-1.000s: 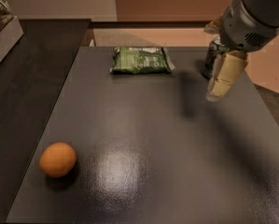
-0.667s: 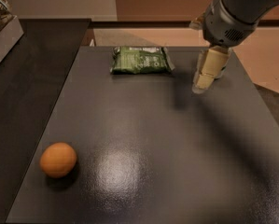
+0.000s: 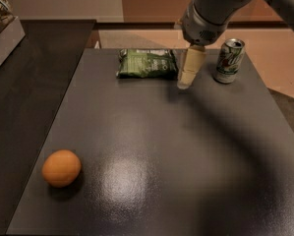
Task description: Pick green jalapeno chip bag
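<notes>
The green jalapeno chip bag (image 3: 147,63) lies flat at the far middle of the dark table, green with white lettering and pale crimped ends. My gripper (image 3: 188,75) hangs from the arm that comes in from the upper right. It is just to the right of the bag's right end and a little above the table. Its pale fingers point down. A silver-green soda can (image 3: 229,61) stands upright to the right of the gripper.
An orange (image 3: 61,168) sits near the table's front left. The dark table (image 3: 161,171) has edges on the left and right. A lower dark counter with a white box of snacks (image 3: 1,28) lies at the far left.
My gripper has moved left, from in front of the soda can to beside the chip bag's right end. The can now shows in full. The bag and orange have not moved.
</notes>
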Controlling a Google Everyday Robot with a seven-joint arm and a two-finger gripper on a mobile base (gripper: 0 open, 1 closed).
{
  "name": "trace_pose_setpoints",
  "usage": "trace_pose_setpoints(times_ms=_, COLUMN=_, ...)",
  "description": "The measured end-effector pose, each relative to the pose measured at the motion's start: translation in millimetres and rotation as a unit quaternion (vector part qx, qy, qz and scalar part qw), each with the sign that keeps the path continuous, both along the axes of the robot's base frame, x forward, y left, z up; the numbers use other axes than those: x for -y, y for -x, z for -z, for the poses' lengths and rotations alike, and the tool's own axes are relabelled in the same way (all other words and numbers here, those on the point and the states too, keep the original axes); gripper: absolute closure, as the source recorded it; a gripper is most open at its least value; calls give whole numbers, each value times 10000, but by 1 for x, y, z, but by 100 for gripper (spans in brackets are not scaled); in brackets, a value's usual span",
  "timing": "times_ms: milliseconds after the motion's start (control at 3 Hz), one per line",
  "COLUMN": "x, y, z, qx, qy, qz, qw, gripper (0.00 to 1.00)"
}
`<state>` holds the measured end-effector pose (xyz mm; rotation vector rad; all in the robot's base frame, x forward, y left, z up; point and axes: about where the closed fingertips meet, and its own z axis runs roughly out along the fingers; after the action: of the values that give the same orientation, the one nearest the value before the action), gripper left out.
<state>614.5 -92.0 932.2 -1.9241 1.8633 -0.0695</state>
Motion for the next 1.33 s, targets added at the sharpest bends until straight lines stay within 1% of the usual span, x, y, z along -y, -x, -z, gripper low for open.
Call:
trace_pose_setpoints(times_ms=333, x=-18, y=-34, z=18, qx=-49, qy=87, qz=-56, qw=9999, gripper=0)
trace_pose_setpoints(times_ms=667, x=-35, y=-65, z=35, qx=-158, qy=147, qz=-117, qw=9997, gripper=0)
trace_pose_setpoints(times_ms=1000, x=-46, y=-91, z=47, qx=-283, qy=205, qz=-127, qw=9993, gripper=0)
trace_pose_setpoints(times_ms=1333, x=-50, y=-111, z=62, qx=-449, qy=266, qz=-93, qw=9986, gripper=0)
